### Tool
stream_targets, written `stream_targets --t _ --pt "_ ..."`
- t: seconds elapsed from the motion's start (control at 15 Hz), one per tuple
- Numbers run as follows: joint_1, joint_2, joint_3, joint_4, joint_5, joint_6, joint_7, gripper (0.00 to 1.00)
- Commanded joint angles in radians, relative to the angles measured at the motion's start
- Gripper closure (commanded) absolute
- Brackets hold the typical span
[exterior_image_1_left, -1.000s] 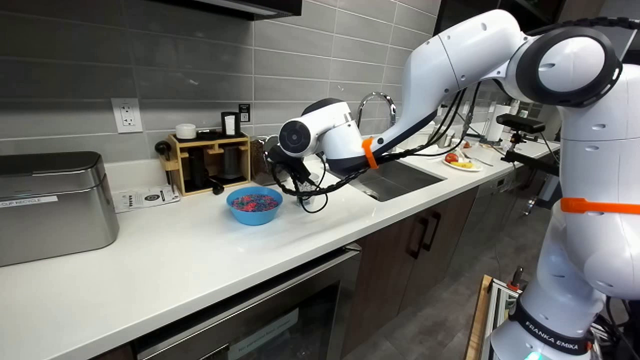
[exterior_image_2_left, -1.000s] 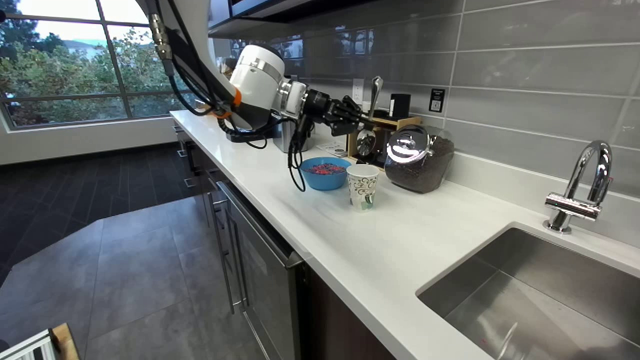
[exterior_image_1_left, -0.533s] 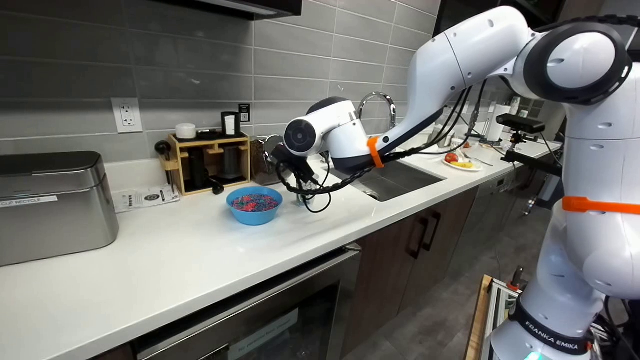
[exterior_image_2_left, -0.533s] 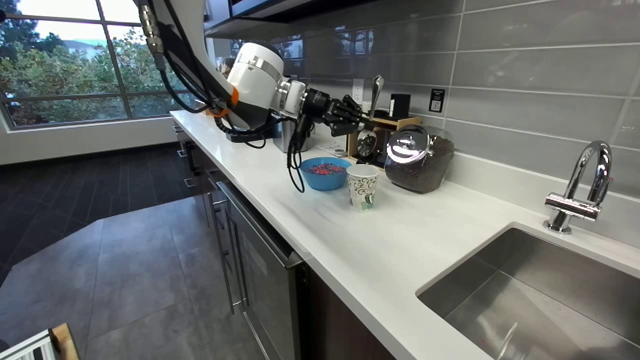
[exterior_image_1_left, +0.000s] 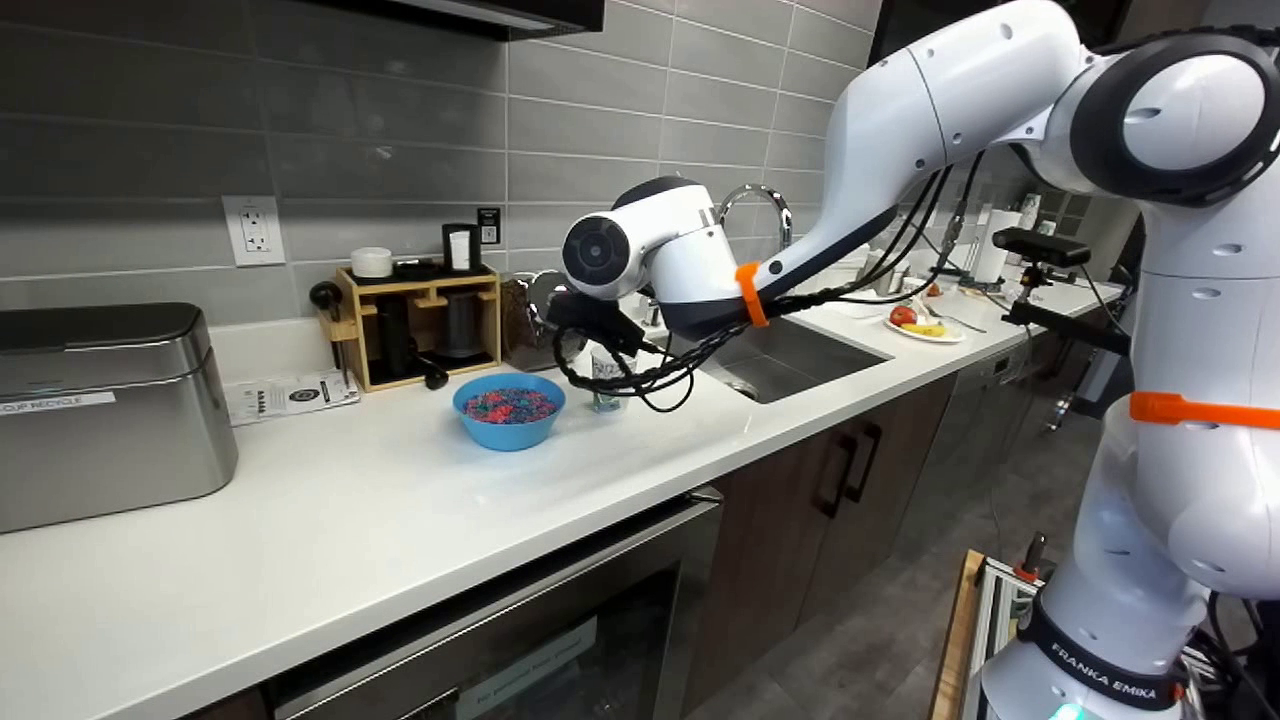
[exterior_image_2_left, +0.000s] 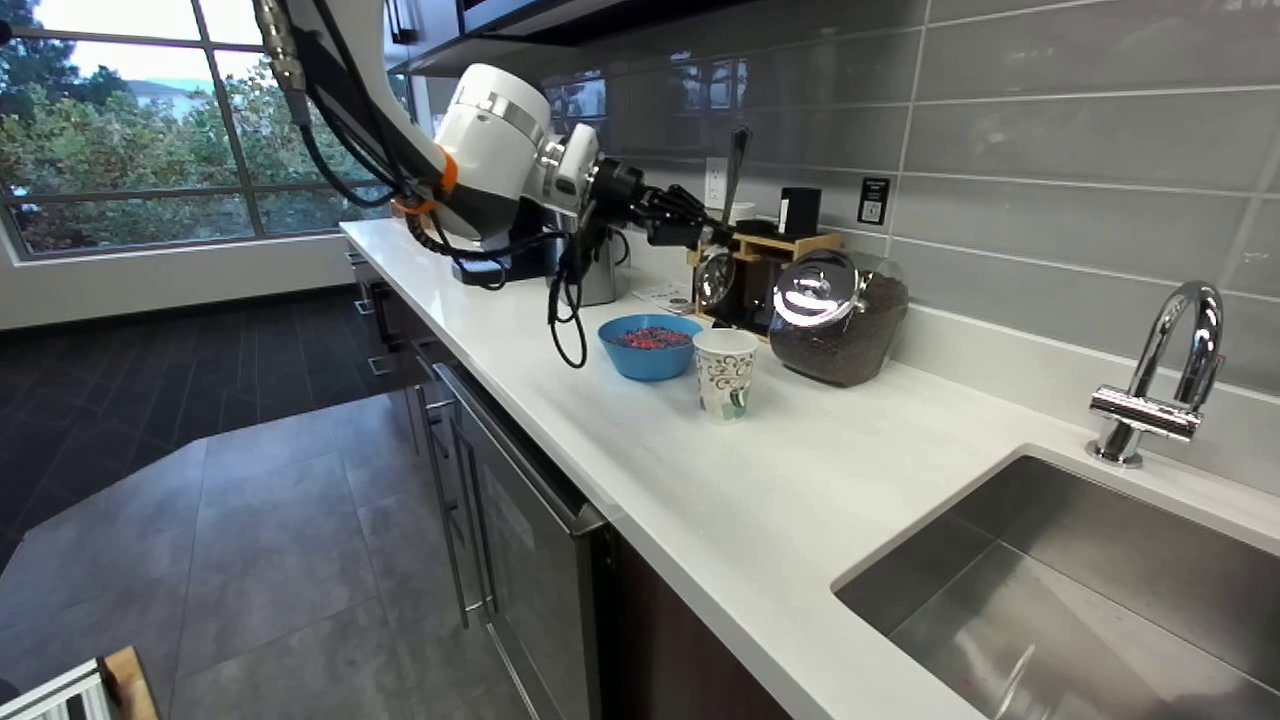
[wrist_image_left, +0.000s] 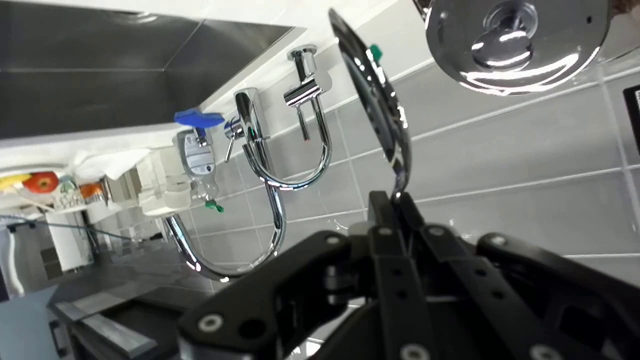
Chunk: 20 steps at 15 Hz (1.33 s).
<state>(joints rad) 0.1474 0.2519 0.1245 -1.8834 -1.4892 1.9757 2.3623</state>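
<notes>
- Plainly, in the wrist view the gripper (wrist_image_left: 396, 200) is pressed together, pinching a metal spoon (wrist_image_left: 378, 100) by the handle, left of the glass jar (wrist_image_left: 517, 55).
- In an exterior view, the spoon hangs nearly upright, scoop lowermost, left of the jar; a paper cup (exterior_image_2_left: 725, 375) stands near the jar and a blue bowl (exterior_image_2_left: 650, 363) farther left.
- In an exterior view, a wooden organizer (exterior_image_1_left: 360, 328) sits just beside the jar, a steel bin (exterior_image_1_left: 115, 430) well left.

Daylight enters the window (exterior_image_2_left: 130, 140); glare streaks the jar lid (exterior_image_2_left: 815, 290).
</notes>
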Motion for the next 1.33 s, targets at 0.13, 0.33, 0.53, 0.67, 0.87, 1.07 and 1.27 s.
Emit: stream_targets --t 0.13,0.33,0.53,0.67,0.87,1.07,1.27 --pt "0.046 -0.026 0.037 0.042 0.073 -0.179 -0.376 0.99" --pt "0.07 0.0 0.057 0.078 0.059 -0.215 -0.553 0.99" --pt "0.093 0.038 0.074 0.119 0.036 -0.19 -0.718 0.99" --pt "0.105 0.076 0.082 0.16 0.026 -0.165 -0.824 0.99" --pt "0.124 0.148 0.094 0.245 0.031 -0.122 -0.99 0.99" --pt "0.15 0.207 0.095 0.318 -0.007 -0.049 -1.122 0.99" --pt "0.159 0.25 0.098 0.375 -0.044 0.083 -1.216 0.99"
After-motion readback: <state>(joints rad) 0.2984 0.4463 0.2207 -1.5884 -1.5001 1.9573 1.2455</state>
